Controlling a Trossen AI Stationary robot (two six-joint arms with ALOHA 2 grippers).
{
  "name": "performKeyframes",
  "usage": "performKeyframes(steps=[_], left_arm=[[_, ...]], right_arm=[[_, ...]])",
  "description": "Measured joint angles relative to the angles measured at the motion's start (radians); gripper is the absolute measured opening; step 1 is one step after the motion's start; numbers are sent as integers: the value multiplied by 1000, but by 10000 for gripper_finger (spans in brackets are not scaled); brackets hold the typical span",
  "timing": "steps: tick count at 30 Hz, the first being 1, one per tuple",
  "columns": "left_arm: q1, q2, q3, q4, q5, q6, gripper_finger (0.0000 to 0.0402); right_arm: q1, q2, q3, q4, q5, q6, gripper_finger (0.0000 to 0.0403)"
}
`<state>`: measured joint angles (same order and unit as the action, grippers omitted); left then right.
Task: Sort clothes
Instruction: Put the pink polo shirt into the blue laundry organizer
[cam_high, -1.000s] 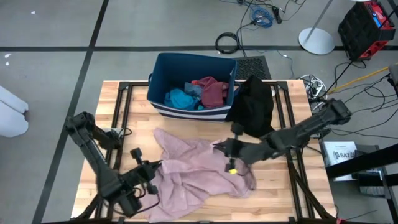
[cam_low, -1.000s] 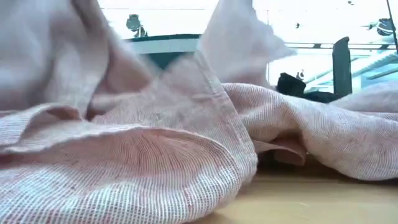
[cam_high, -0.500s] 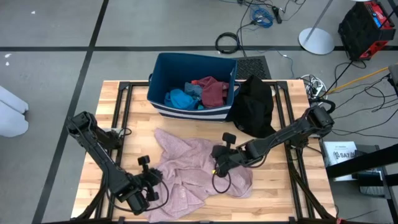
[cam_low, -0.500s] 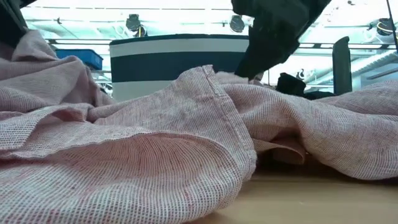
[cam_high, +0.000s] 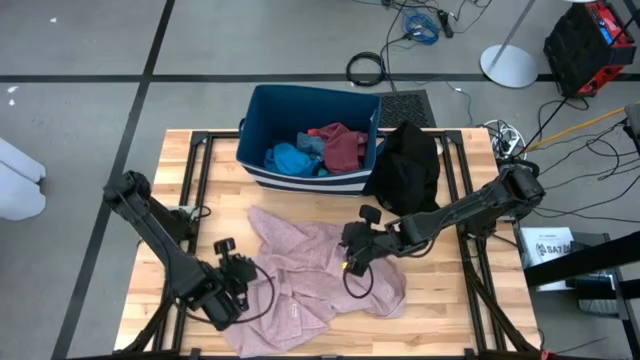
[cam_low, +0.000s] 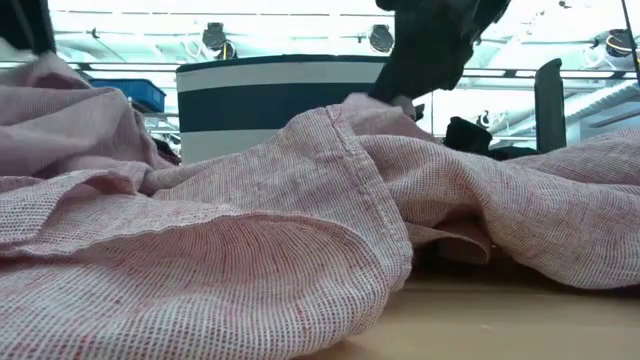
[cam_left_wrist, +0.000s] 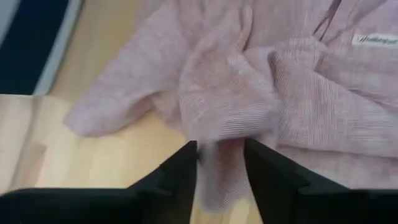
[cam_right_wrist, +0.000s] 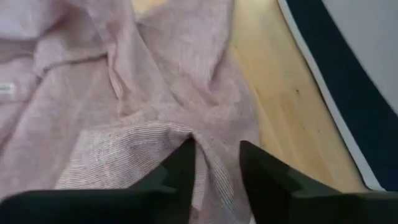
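A pale pink garment (cam_high: 310, 285) lies crumpled on the wooden table (cam_high: 200, 200), and it fills the low view (cam_low: 250, 250). My left gripper (cam_high: 242, 272) is low over its left edge, open, with a fold of pink cloth (cam_left_wrist: 217, 149) in the gap (cam_left_wrist: 221, 165). My right gripper (cam_high: 350, 252) is over its middle, open astride a ridge of cloth (cam_right_wrist: 214, 146). A black garment (cam_high: 405, 170) hangs over the blue bin's right rim onto the table. Teal, maroon and red clothes (cam_high: 315, 150) lie in the bin. My left gripper's fingers (cam_left_wrist: 180, 174) stand on either side of a fold at the pink garment's left edge, coming down at a slant; I cannot tell whether they touch it. My right gripper's fingers (cam_right_wrist: 261, 168) likewise flank a ridge in the garment's middle; touch cannot be told.
The dark blue bin with white stripes (cam_high: 260, 110) stands at the table's far edge, seen behind the cloth in the low view (cam_low: 290, 100). Bare wood shows at the table's left and near right (cam_high: 450, 300). Black frame rails (cam_high: 200, 170) run along both sides.
Both grippers have come down toward the table. The parts of the pink garment that stood raised have sunk and now lie slack on the table; the bin shows behind it again in the low view.
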<state>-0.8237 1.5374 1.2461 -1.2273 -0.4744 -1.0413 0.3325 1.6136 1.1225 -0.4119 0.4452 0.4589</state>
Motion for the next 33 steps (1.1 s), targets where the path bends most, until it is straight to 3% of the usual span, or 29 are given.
performKeyframes(steps=[3,7,12,18,23,26,33], left_arm=[[2,-53,34,-69,-17,-43,171],[-10,-164,48,-100,-117,-146,193],[-74,-260,33,17,-234,-264,197],[-86,-256,-80,123,-92,-537,196],[-87,-243,-228,254,6,-672,196],[-87,-244,-321,338,20,-710,196],[-59,-244,-463,317,-17,-778,196]], right_arm=[[0,-28,0,0,1,-14,157],[1,-69,0,3,4,-47,206],[5,-106,0,2,2,-43,233],[59,-115,0,-2,-7,-11,233],[113,-114,0,1,2,30,232],[142,-114,0,4,3,50,233],[195,-114,0,4,81,60,233]])
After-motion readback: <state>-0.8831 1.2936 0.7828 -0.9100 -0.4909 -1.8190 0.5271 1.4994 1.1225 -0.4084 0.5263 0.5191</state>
